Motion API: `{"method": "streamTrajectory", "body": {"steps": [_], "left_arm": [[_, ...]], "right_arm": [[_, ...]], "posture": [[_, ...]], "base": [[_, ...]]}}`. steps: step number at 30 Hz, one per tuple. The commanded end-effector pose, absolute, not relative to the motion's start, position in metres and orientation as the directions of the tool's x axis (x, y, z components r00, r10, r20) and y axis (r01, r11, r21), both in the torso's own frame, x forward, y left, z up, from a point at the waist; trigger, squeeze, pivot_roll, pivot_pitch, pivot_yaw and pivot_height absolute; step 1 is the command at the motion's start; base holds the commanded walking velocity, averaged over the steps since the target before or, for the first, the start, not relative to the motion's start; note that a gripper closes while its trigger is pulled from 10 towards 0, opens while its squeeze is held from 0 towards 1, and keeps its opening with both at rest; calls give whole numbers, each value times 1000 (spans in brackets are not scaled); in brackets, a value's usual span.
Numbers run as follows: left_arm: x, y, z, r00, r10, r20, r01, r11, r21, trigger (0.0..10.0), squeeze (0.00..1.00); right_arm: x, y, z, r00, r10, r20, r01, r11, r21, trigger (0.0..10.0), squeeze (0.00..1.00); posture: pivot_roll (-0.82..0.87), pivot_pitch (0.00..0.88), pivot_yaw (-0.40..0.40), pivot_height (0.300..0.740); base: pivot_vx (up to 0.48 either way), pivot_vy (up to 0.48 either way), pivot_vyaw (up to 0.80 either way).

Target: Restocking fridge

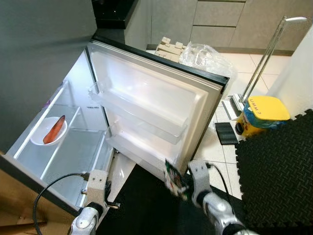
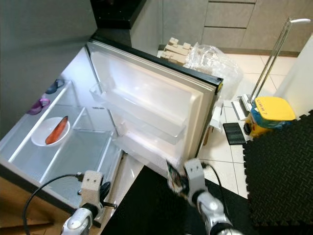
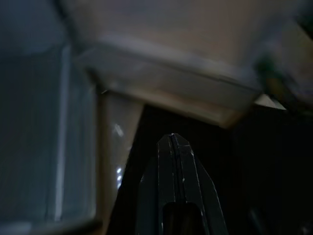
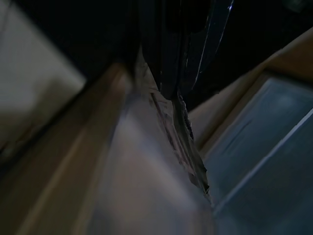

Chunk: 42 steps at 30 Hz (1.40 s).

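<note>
Fridge (image 1: 58, 147) stands open; its door (image 1: 156, 112) shelves look bare. Right gripper (image 1: 177, 185) pinches a thin green packet (image 1: 172, 180), print unreadable, below the door's lower edge. Left gripper (image 3: 172, 147) jaws closed, empty.

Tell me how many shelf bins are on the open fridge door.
2: an upper bin across the middle of the fridge door, and a lower bin beneath it near the door's bottom edge. Any others may be hidden.
</note>
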<state>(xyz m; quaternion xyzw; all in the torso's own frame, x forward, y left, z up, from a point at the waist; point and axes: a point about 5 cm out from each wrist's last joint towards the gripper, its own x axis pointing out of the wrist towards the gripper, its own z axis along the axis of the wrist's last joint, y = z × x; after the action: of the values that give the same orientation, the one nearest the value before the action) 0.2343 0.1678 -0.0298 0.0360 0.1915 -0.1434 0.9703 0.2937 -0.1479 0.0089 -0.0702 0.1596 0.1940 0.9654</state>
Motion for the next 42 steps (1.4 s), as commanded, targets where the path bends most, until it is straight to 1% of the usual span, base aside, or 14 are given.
{"method": "streamTrajectory", "body": {"steps": [1,6,11,13,14,18,21,25,29,31,33,36,40,42], "left_arm": [[230,174,-32,872,-282,-400,329,943,51,10000,0],[231,174,-31,875,-283,-392,327,944,49,10000,0],[232,173,-30,881,-278,-382,316,948,38,10000,0],[232,174,-31,878,-281,-388,320,946,41,10000,0],[231,175,-31,875,-282,-393,324,945,45,10000,0],[230,177,-32,872,-283,-400,330,943,52,10000,0],[227,183,-32,875,-275,-399,324,944,59,10000,0],[226,185,-32,875,-277,-398,328,943,63,10000,0],[224,185,-33,869,-284,-406,338,939,68,10000,0],[223,184,-34,864,-291,-410,348,935,71,10000,0],[223,184,-34,864,-291,-410,348,935,71,10000,0],[217,182,-42,843,-273,-463,340,938,67,10000,0],[209,183,-51,817,-236,-525,311,949,57,10000,0],[197,187,-64,772,-168,-613,250,967,49,10000,0]], "right_arm": [[308,-144,28,894,371,-251,-411,902,-131,10000,0],[319,-143,42,893,399,-207,-431,892,-138,10000,0],[330,-136,60,847,506,-163,-526,842,-122,10000,0],[336,-141,66,868,473,-151,-494,853,-166,10000,0],[341,-149,71,896,419,-150,-442,875,-197,10000,0],[347,-161,78,929,340,-147,-367,898,-242,10000,0],[356,-195,91,985,130,-115,-160,940,-302,10000,0],[356,-212,95,993,46,-110,-78,948,-307,10000,0],[353,-225,93,993,-28,-118,-12,945,-326,10000,0],[346,-227,81,987,-28,-155,-12,968,-251,10000,0],[346,-227,81,987,-28,-155,-12,968,-251,10000,0],[323,-213,44,958,53,-281,-103,981,-167,10000,0],[305,-200,19,924,115,-365,-170,978,-123,10000,0],[281,-189,-8,874,153,-461,-207,976,-67,10000,0]], "posture": [[-91,136,1,740],[-89,139,-5,740],[-86,143,-8,740],[-86,142,-6,740],[-80,145,-5,740],[-74,145,-7,740],[-68,144,-6,740],[-65,142,-5,740],[-69,135,2,740],[-71,129,5,740],[-71,129,5,740],[-74,119,9,740],[-72,118,9,740],[-72,113,11,740]], "base": [[0,0,0],[0,0,0],[0,0,0],[0,0,0],[0,0,0],[0,0,0],[0,0,0],[0,0,0],[0,0,0],[0,0,0],[0,0,0],[0,0,0],[0,0,0],[0,0,0]]}}
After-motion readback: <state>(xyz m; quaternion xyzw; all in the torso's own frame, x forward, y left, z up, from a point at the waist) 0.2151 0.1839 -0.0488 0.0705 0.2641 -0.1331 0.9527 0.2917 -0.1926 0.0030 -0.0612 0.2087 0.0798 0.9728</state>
